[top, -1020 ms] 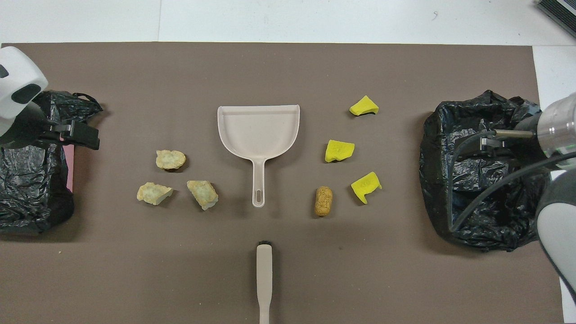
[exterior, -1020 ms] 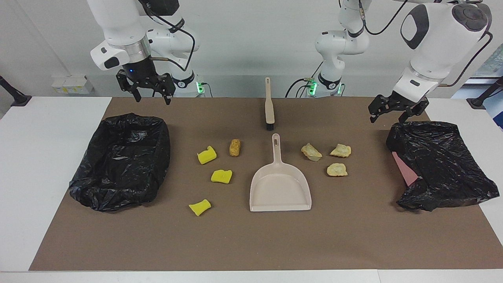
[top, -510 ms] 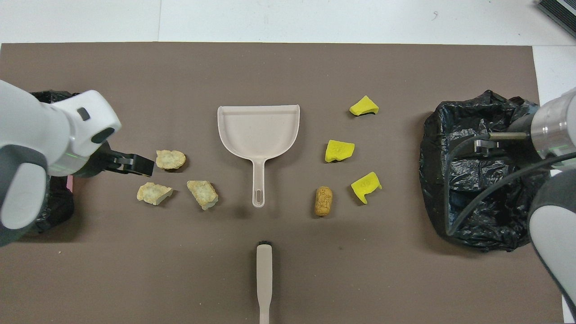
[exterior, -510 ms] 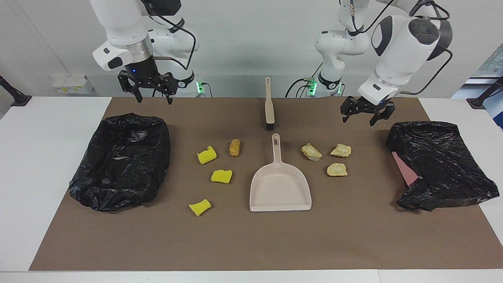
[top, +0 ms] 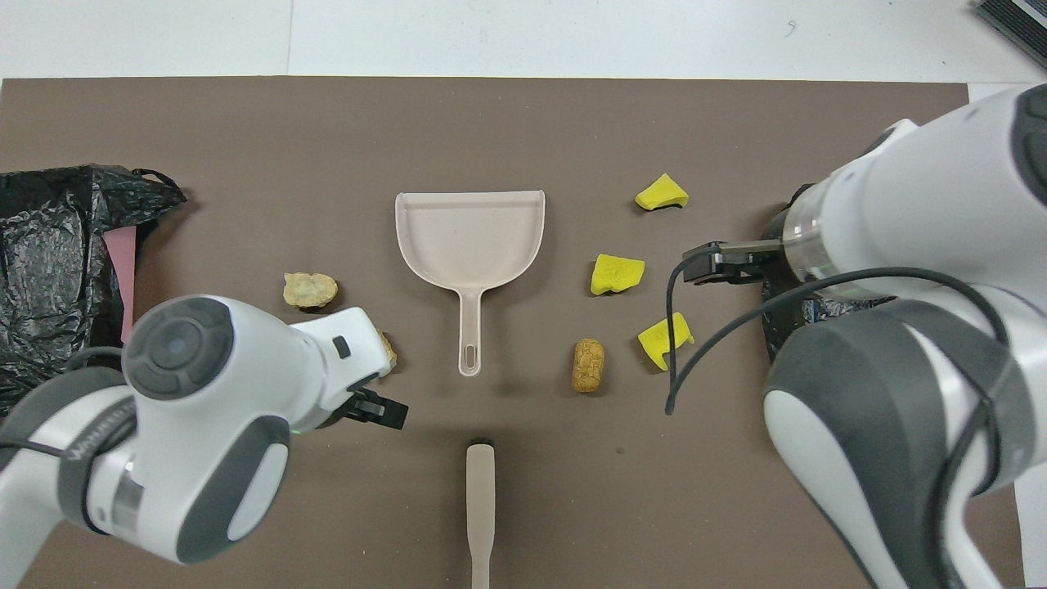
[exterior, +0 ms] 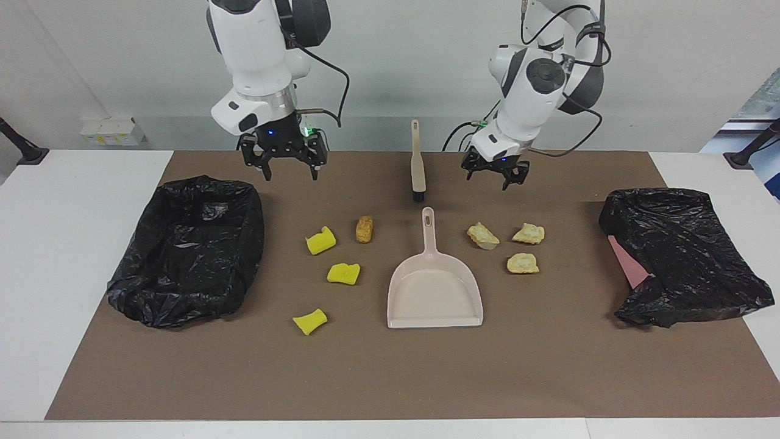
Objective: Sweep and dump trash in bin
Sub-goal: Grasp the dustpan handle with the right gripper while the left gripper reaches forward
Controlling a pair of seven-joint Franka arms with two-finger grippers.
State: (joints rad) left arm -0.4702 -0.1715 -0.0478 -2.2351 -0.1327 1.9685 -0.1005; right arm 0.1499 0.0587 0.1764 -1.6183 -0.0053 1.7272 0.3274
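Yellow sponge chunks [exterior: 320,241], brown nugget [exterior: 364,228], tan lumps [exterior: 483,235]: all loose on brown mat [exterior: 548,366], below both raised grippers. Nothing swept yet. Left gripper [exterior: 495,175] beside brush [exterior: 417,163], right gripper [exterior: 283,163] beside bin bag [exterior: 189,247]; both wide, empty. Dustpan [exterior: 434,286] untouched.

The right arm descends from the upper left of the facing view, its white forearm pointing steeply down and a black cable looping off the wrist. The right gripper [exterior: 283,163] hangs in the air with its fingers spread apart, pointing downward. The left arm folds down from the top, right of centre in the same view, elbow bent and wrist tilted. The left gripper [exterior: 495,172] hangs low, its fingers parted and aimed down.
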